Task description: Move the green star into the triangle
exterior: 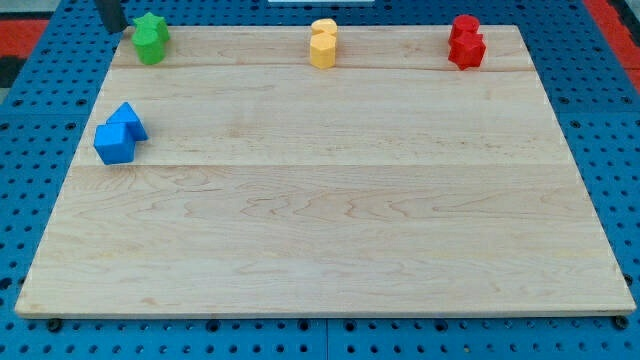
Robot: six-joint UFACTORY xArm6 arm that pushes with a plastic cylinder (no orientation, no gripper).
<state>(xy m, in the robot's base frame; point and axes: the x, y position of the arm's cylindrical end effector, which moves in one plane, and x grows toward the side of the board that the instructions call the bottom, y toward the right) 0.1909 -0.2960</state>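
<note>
Eight blocks sit on the pale wooden board (330,220), and the green star (150,38) is the one at the view's top left corner, just inside the board's far edge. My tip (117,29) shows as a dark rod end just to the view's left of the green star, close beside it; whether the two touch I cannot tell. I carry no jaws, only this rod, so nothing is gripped.

Below the green star, along the board's left edge and well apart from it, lie two blue blocks (119,133), a cube and a triangular piece. Along the far edge, two yellow blocks stand near the middle and two red blocks (466,42) near the view's top right corner; all look chunky. Around the board runs a blue pegboard surface (30,180) dotted with holes.
</note>
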